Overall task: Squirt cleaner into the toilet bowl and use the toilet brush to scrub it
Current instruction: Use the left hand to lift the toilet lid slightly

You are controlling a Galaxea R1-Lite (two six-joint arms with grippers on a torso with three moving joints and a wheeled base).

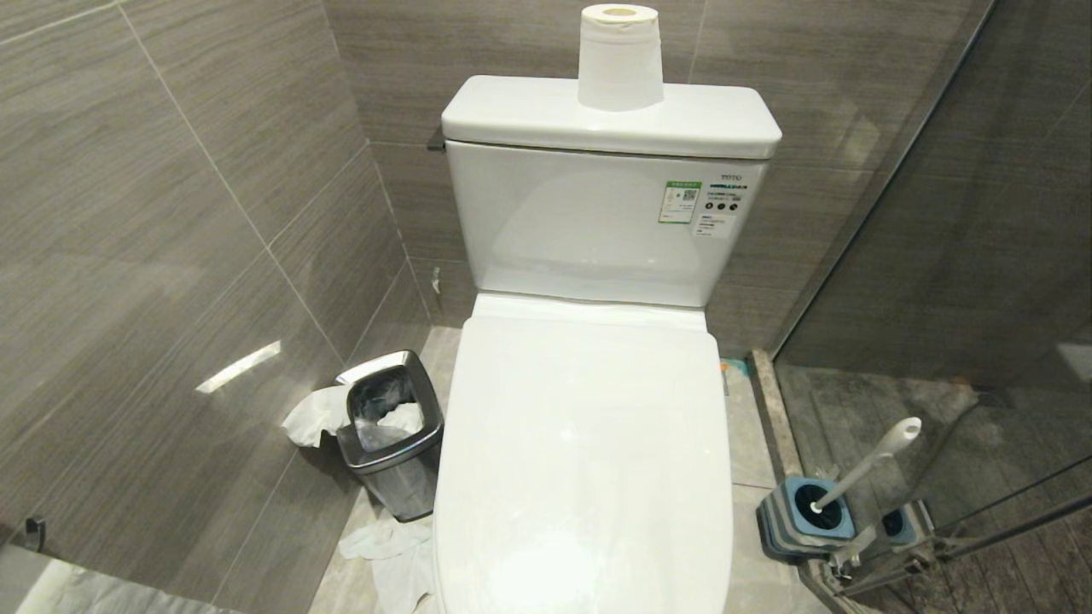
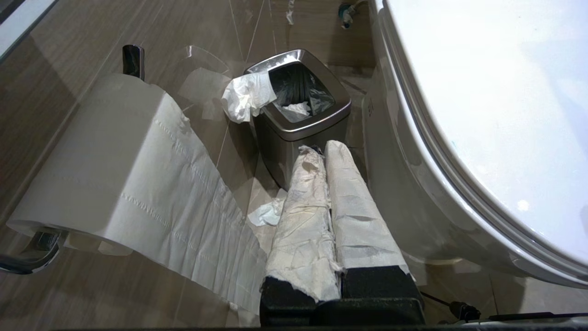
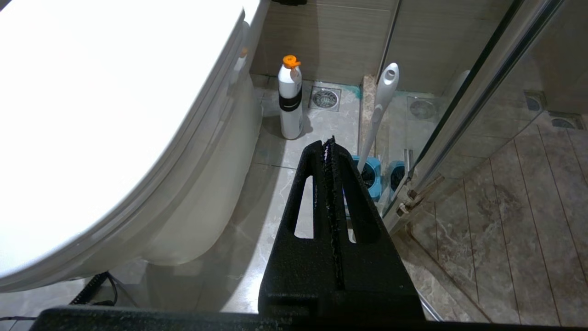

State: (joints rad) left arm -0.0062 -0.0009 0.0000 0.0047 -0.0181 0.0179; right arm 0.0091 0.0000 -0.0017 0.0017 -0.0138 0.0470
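the toilet bowl (image 1: 584, 452) fills the middle of the head view with its white lid down flat over the seat, so the basin itself is hidden and no cleaner liquid can be seen inside it. behind it stands the cistern (image 1: 597, 222), and a roll of toilet paper (image 1: 619, 58) sits upright on the cistern's top. the toilet brush (image 1: 866, 465) stands to the right of the bowl on the floor, its head down in a grey-and-blue holder (image 1: 806, 516) and its white handle leaning up and to the right, close to the glass shower door (image 1: 938, 256). a white cleaner bottle (image 3: 290, 99) with an orange cap stands upright on the floor further back on that right side, between the bowl's base and a floor drain (image 3: 325, 98). on the left of the bowl a square steel waste bin (image 1: 392, 431) sits against the wall with tissue hanging over its rim and more tissue on the floor just near of it. neither arm shows in the head view. the left claw (image 2: 324, 151), its fingers wrapped in white paper, is pressed closed and empty, low beside the bowl's left flank and pointing toward the bin, with a wall-mounted paper roll (image 2: 92, 156) to its side. the right claw (image 3: 329, 142) is likewise closed tight with nothing in it, low on the bowl's right, pointing toward the brush and the bottle, touching neither.
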